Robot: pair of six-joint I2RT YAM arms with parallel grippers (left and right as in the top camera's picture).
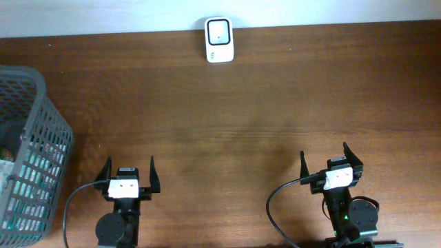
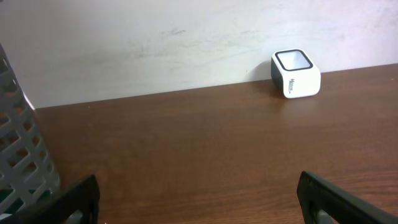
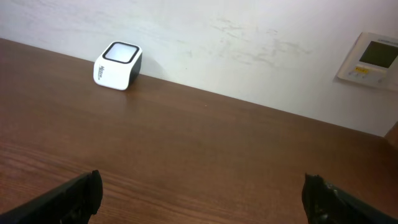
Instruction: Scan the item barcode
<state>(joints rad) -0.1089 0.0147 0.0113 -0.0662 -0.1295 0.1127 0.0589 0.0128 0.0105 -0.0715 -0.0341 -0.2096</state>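
The white barcode scanner [image 1: 219, 40] with a pale, dark-framed window on top stands at the table's far edge, against the wall. It shows far ahead in the left wrist view [image 2: 296, 73] and the right wrist view [image 3: 118, 65]. My left gripper [image 1: 130, 165] [image 2: 199, 186] hovers open near the front edge, nothing between its fingers. My right gripper [image 1: 324, 153] [image 3: 200, 183] is open too and holds nothing. Pale and green contents [image 1: 12, 176] show through a basket's mesh; no single item or barcode can be made out there.
A grey mesh basket [image 1: 43, 131] [image 2: 18, 143] stands at the left edge, just left of my left arm. Brown wooden tabletop [image 1: 227, 117] stretches between the grippers and the scanner. A wall panel [image 3: 373, 59] hangs at the right. Black cables [image 1: 275, 207] trail by the right arm's base.
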